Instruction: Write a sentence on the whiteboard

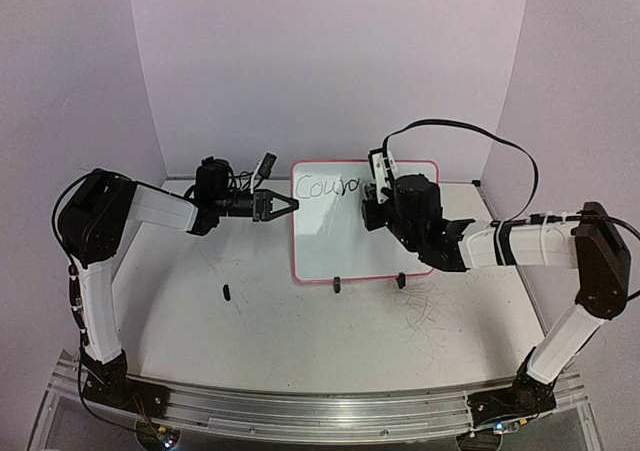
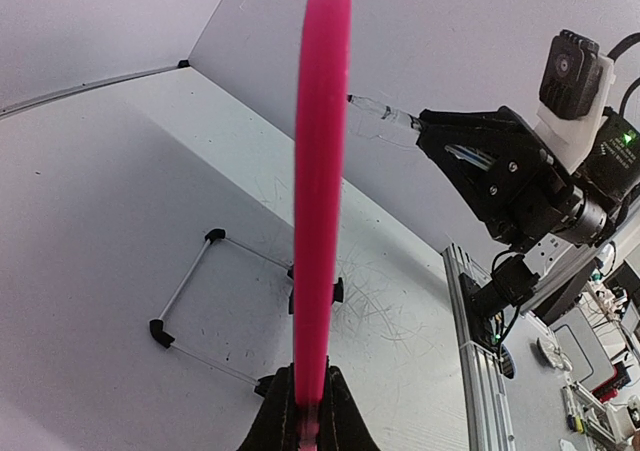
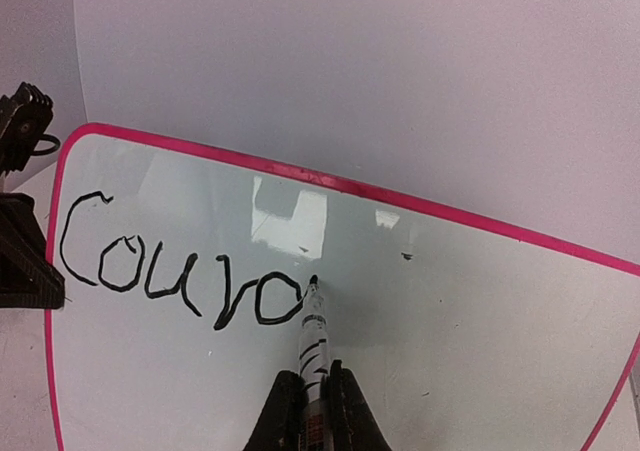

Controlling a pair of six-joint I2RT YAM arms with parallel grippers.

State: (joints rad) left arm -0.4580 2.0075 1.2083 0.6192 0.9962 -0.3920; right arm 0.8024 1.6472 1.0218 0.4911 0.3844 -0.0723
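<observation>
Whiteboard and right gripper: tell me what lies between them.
Only the marker: the right gripper clamps it, and its tip touches the whiteboard. The right wrist view shows this most plainly.

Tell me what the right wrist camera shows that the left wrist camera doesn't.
Only the right wrist view shows the whiteboard face-on, with black handwriting across it. Only the left wrist view shows the board edge-on between the left jaws, plus a wire stand on the table. Both show the pink frame and the marker held in the right jaws.
</observation>
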